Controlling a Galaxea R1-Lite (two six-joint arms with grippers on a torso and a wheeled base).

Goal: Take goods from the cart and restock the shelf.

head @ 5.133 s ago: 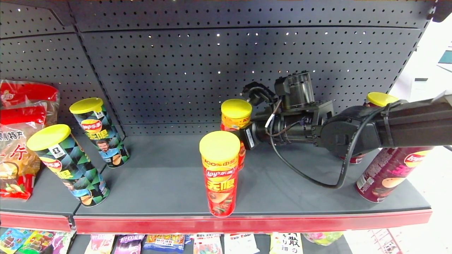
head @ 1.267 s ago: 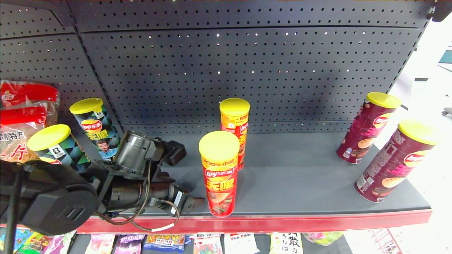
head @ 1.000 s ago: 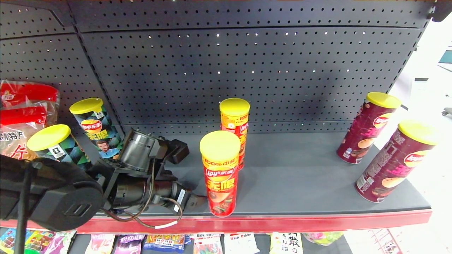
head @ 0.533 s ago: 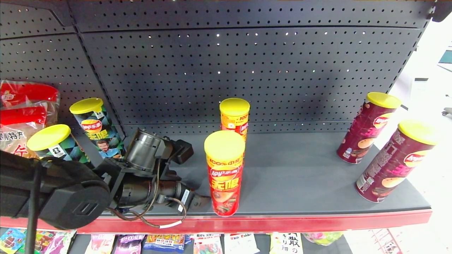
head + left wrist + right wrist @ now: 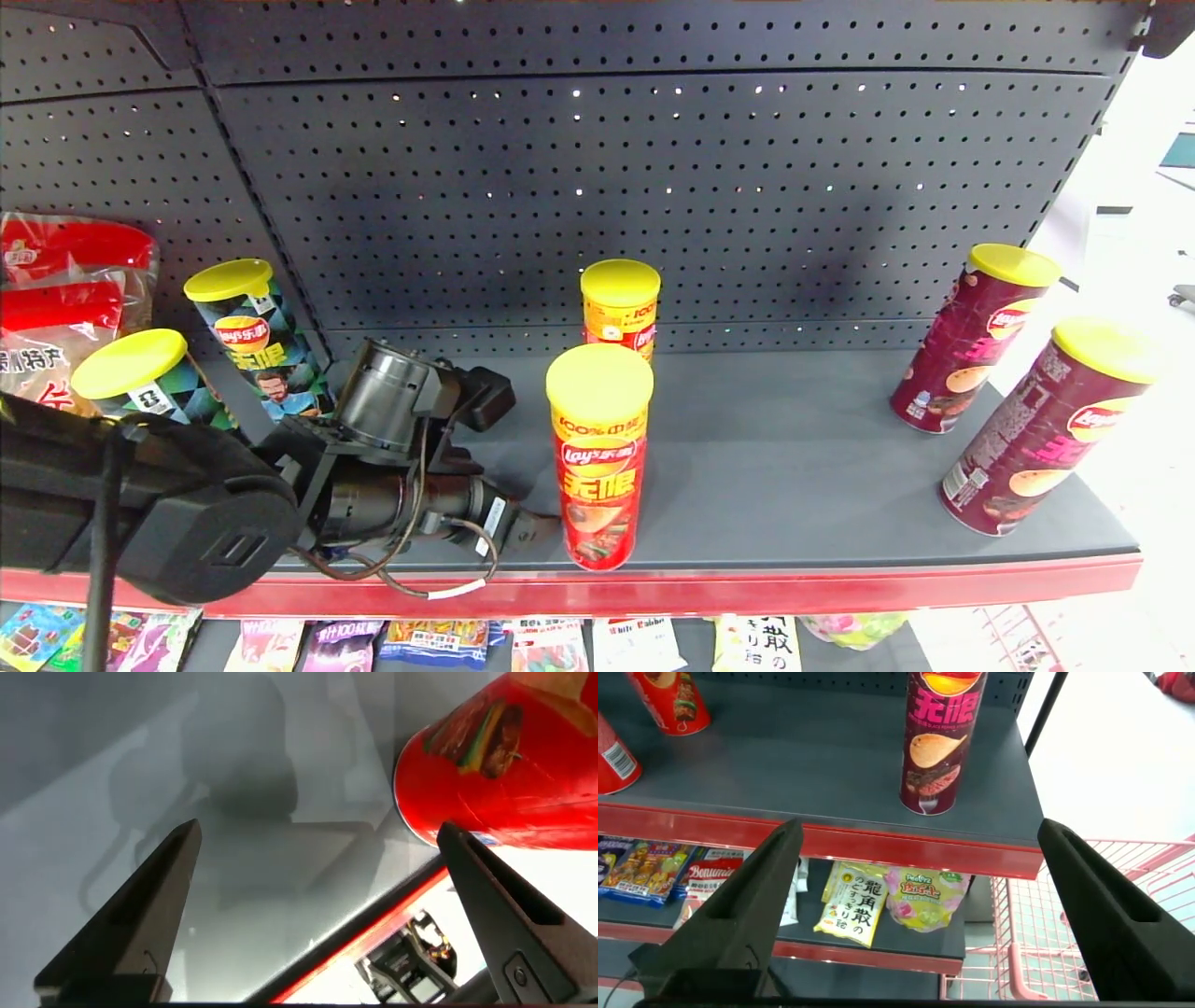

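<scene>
A red chip can with a yellow lid stands near the shelf's front edge, and a second red can stands behind it. My left gripper lies low on the shelf board, its tip against the front can's lower left side. In the left wrist view the left gripper is open with bare shelf between the fingers, and the red can sits outside them, beside one finger. My right gripper is open and holds nothing, out in front of the shelf's red edge.
Two maroon cans stand at the shelf's right end, one maroon can near the right gripper. Two green-black cans and snack bags fill the left. Packets lie on the lower shelf. A pink cart is below right.
My right arm has left the shelf and my left arm has come in low from the left. In the last second the front red can slid slightly right with the left gripper against it.
</scene>
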